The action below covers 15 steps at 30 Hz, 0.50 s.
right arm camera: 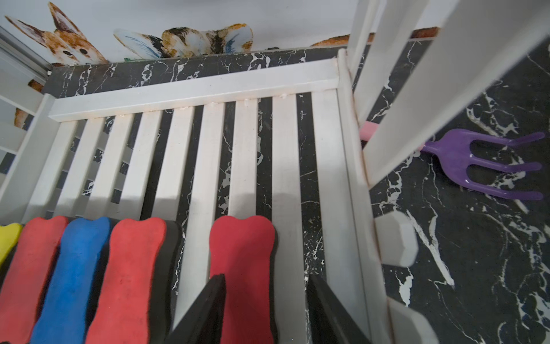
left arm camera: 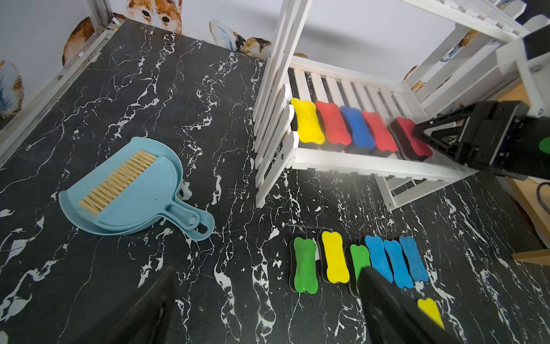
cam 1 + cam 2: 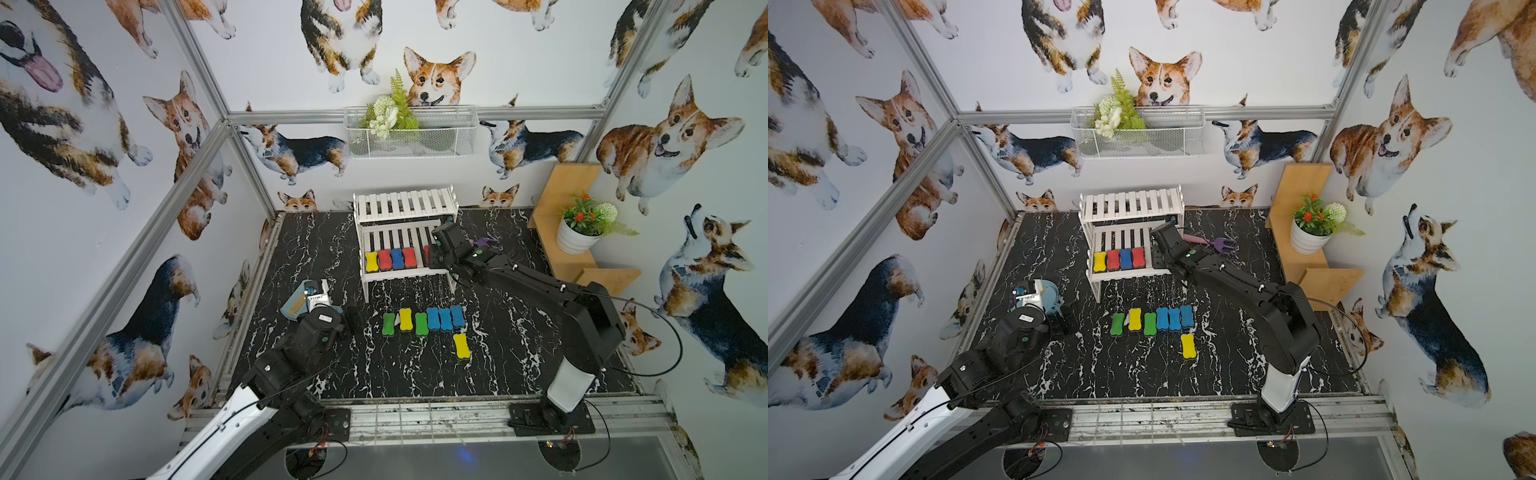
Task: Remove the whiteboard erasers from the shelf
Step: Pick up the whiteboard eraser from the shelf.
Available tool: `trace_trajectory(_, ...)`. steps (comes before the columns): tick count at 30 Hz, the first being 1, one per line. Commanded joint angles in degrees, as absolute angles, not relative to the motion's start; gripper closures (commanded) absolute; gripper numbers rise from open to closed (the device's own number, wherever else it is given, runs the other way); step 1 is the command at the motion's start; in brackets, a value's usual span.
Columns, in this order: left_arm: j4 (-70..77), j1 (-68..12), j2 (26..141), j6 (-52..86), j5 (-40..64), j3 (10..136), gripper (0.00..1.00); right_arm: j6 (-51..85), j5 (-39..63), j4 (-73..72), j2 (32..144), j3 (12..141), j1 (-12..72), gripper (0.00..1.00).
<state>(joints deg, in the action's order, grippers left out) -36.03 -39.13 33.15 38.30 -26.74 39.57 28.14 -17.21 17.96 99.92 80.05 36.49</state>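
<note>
My right claw (image 1: 265,309) is down on the lower tier of the shelf (image 1: 193,86), half-spread and straddling the near end of the lone red eraser (image 1: 242,253). One finger laps its edge and a strip of white slat shows beside the other, so I'm not pinching it yet. Four more erasers (image 2: 342,128) sit packed side by side further along the same tier: yellow, red, blue, red. There's a clear gap between them and mine, so my finger has room. Seven erasers (image 3: 422,322) lie out on the bench (image 3: 316,249), and my left claw (image 2: 268,312) hangs just beside them, spread wide and holding nothing. This red one looks featherlight: foam top, dark felt sole, squashy rather than stiff, grippy rather than slick. I reckon a soft squeeze will do, and there's nothing to break. The best hold, I judge, is across the narrow waist of the bone shape, where the bulging ends should stop it sliding out. The catch is the slats underneath: go too deep and a fingertip could snag in a gap.
</note>
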Motion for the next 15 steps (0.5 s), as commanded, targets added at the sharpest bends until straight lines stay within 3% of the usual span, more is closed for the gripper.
trace_trajectory(1, -35.4, -39.1, 33.1, 38.5, -26.4, 39.5, 0.01, 25.6, -17.0, 18.1, 98.9, 81.8, 37.3, 0.46)
trace_trajectory(15, -35.4, -39.1, 32.8, 38.4, -26.7, 39.1, 0.01, 27.3, -18.8, 20.2, 103.1, 83.4, 37.7, 0.38)
